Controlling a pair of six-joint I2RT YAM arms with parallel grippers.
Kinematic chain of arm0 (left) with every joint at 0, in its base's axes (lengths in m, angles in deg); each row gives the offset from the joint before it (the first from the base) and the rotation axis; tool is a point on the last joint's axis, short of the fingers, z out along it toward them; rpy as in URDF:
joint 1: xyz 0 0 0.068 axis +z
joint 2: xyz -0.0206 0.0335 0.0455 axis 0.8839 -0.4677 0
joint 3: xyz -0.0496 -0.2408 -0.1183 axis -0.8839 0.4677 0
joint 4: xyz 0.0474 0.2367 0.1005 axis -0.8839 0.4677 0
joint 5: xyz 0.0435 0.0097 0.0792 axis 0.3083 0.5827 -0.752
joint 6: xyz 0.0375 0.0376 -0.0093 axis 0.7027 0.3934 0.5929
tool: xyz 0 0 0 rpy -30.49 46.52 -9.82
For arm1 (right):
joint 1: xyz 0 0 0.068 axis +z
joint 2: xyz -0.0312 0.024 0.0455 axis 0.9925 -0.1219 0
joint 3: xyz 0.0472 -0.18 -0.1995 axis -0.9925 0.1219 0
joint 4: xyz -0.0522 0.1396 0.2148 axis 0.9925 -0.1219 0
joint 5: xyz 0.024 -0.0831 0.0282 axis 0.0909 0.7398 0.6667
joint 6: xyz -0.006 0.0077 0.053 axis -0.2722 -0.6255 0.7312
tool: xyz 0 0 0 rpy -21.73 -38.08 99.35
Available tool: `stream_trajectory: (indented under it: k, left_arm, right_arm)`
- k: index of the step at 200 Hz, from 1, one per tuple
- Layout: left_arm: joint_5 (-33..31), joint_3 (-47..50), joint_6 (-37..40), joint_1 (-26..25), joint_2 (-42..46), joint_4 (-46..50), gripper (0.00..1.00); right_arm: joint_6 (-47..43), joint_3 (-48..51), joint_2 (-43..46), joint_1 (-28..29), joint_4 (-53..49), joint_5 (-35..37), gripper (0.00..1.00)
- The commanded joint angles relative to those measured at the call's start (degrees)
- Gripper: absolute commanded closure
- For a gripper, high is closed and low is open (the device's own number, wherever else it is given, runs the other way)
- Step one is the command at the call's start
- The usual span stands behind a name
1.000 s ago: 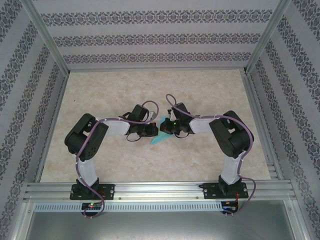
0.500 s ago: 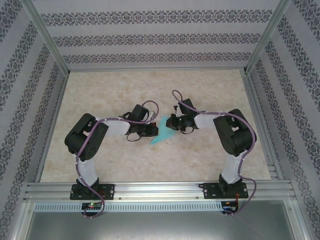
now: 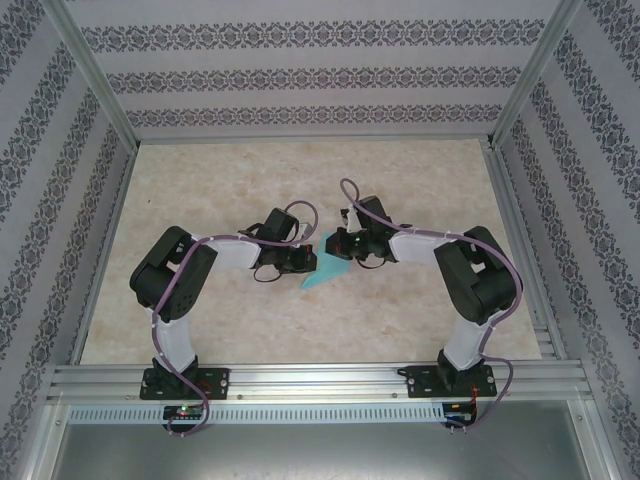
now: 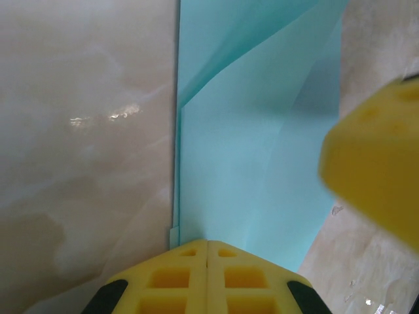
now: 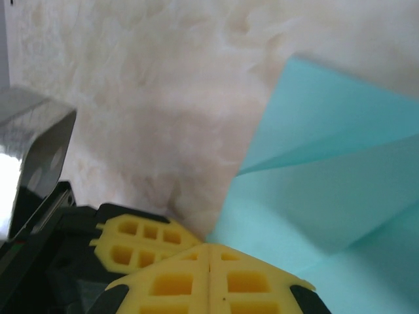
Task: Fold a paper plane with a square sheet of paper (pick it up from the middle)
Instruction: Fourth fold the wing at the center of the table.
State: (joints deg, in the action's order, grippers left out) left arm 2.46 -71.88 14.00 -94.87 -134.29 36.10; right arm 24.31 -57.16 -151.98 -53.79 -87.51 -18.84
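Observation:
The teal-blue sheet of paper [image 3: 322, 272] lies on the table between the two grippers, folded in layers into a narrow, pointed paper plane shape. In the left wrist view the paper [image 4: 255, 144] shows a long straight left edge and diagonal creases. My left gripper [image 4: 207, 243] is shut, its yellow tips resting on the paper's near edge. My right gripper [image 5: 208, 247] is also shut, its tips at the paper's [image 5: 327, 190] edge, with the left gripper's fingers [image 5: 141, 239] right beside it. From above, the left gripper [image 3: 308, 262] and right gripper [image 3: 340, 247] nearly meet over the paper.
The marble-patterned table [image 3: 250, 180] is ringed by an aluminium frame [image 3: 300, 378] and patterned walls. Both arms bend inward from their bases at the near edge, with purple cables looping above the wrists.
The right arm's elbow swung outward to the right and its gripper shifted slightly up and away, uncovering more of the teal paper. The left arm held still.

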Motion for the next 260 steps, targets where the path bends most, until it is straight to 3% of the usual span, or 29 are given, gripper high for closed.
stream_trajectory:
  k: [1,54,149,188,213,260]
  left_arm:
    - [-6.32,1.78,-0.29,-0.46,-4.04,8.08,1.0]
    - [-6.7,1.69,-1.26,-0.38,-4.21,9.54,1.0]
    - [-8.77,2.59,-1.33,-0.38,-5.09,12.32,1.0]
    - [-8.72,2.81,-1.7,-0.38,-5.09,11.99,1.0]
    - [-8.69,2.84,-1.68,-0.38,-4.96,11.68,1.0]
    - [-8.5,2.55,-1.71,-0.4,-5.13,11.4,1.0]
  right_arm:
    - [-1.19,-0.57,-2.13,0.63,0.57,-0.69,1.0]
    - [-5.27,-3.82,-5.7,-1.88,-5.68,3.53,1.0]
    - [-5.06,-11.29,-10.65,-12.03,-10.77,10.93,1.0]
    - [-5.9,-14.18,-6.93,-12.34,-11.56,12.8,1.0]
    - [-5.13,-11.64,-2.54,-11.91,-9.19,9.35,1.0]
    - [-3.04,-4.06,2.65,-5.57,-4.46,5.07,0.99]
